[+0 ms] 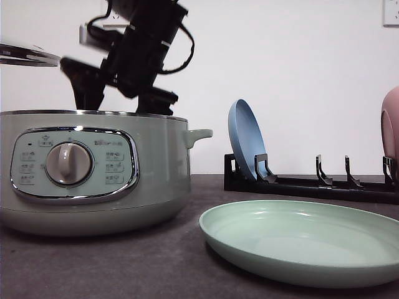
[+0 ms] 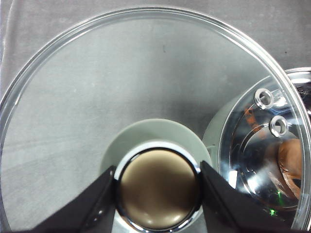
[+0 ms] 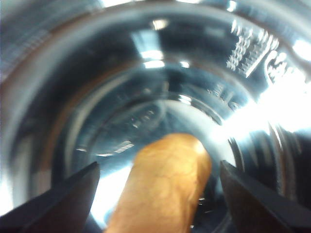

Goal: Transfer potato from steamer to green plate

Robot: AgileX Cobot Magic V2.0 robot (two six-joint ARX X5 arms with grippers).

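Left pincer (image 2: 158, 194) grips lid knob (image 2: 158, 191), holding glass lid (image 2: 121, 73) clear, far left, so steamer (image 1: 93, 174) stays accessible. Right pincer (image 3: 158, 194), jaws wide, straddles potato (image 3: 163, 184) inside pot, ready for pickup. Green plate (image 1: 299, 240) waits on bench (image 1: 124, 261), near right.

Bright even front view, glare on steamer (image 3: 272, 97) interior, right wrist view motion-blurred, potato (image 3: 163, 187) soft.

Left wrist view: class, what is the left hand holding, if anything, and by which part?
The left hand holds the steamer's glass lid by its round knob, one finger on each side.
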